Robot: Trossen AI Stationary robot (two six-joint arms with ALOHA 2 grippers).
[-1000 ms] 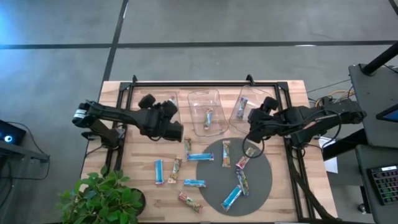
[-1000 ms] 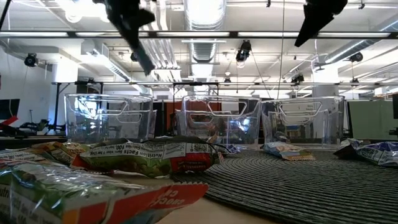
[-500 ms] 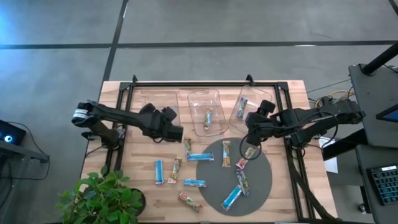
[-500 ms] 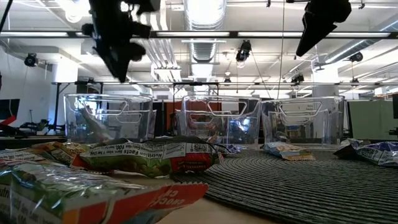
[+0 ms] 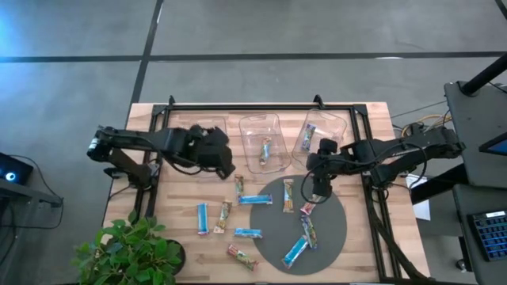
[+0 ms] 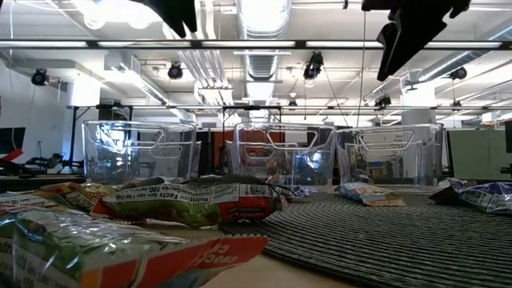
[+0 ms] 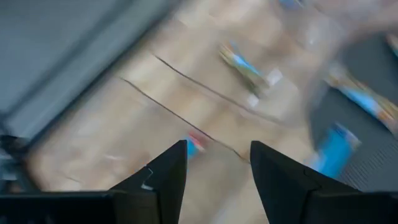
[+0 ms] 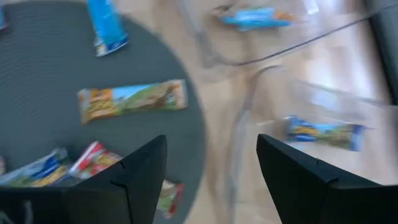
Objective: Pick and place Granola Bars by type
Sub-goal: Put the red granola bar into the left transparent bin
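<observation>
Outside the three bins (image 5: 266,142) lie ten Granola Bars (image 5: 255,199).

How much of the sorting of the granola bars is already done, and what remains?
Done: one bar lies in the middle bin and one in the right bin; whether the left bin holds one cannot be seen, as the left arm covers it. In hand: nothing; the left gripper and the right gripper are both open and empty, the right one over the round mat. Left: about ten bars lie loose on the mat and the table.
</observation>
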